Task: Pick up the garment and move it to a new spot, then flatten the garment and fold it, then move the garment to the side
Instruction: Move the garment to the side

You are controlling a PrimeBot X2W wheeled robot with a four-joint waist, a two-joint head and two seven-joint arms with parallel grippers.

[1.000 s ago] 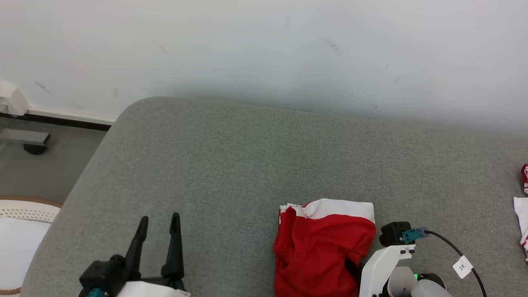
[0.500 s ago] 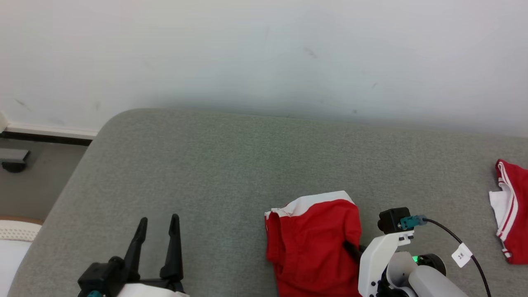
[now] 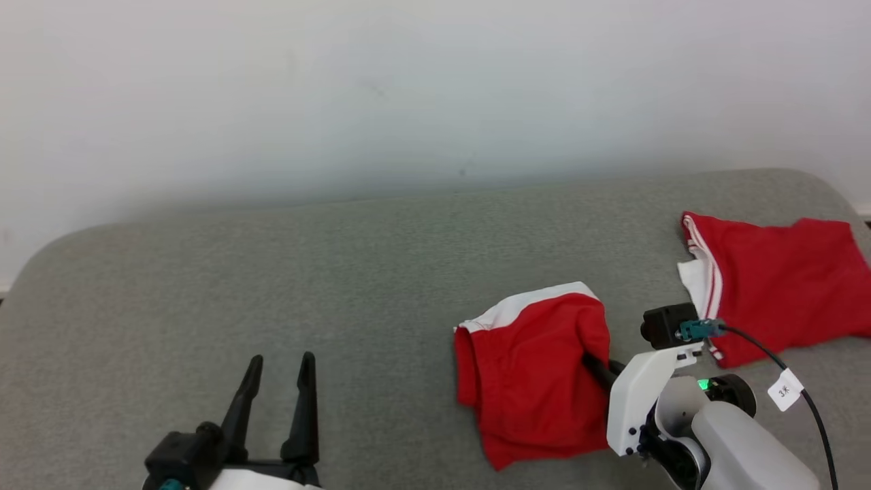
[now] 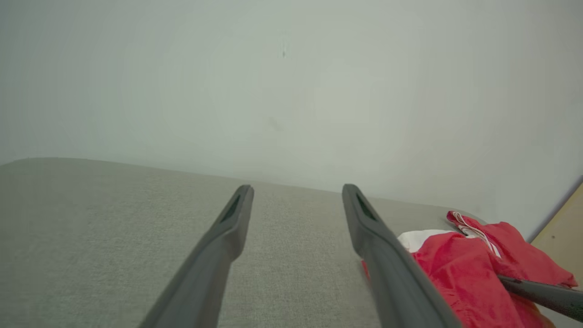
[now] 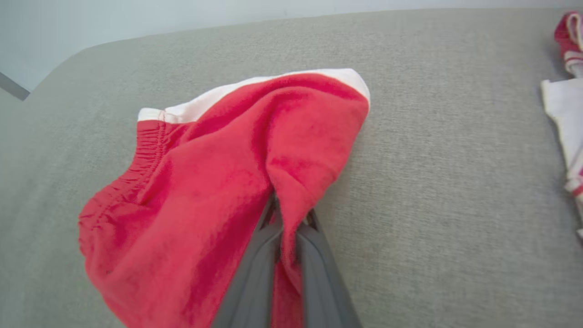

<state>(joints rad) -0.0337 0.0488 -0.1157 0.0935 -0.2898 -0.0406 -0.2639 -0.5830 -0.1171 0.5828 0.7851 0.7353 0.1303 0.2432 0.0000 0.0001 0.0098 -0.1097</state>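
Right end effector (image 5: 287, 216) is clamped on a fold of the red garment (image 5: 205, 182), which spreads just left of it on the cushion (image 5: 432, 182). Left end effector (image 3: 281, 367) gapes wide, empty, well apart.

grey cushion (image 3: 340, 272): beneath and all round the right gripper (image 3: 595, 364) | pale wall (image 3: 408, 82): beyond the cushion, ahead of the left gripper (image 3: 281, 361) | second red-and-white cloth (image 3: 769, 279): on the cushion, near the right gripper's right, apart from it

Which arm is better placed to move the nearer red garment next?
Right. The right gripper is shut on the garment, while the left gripper stands open over bare cushion, apart from it.
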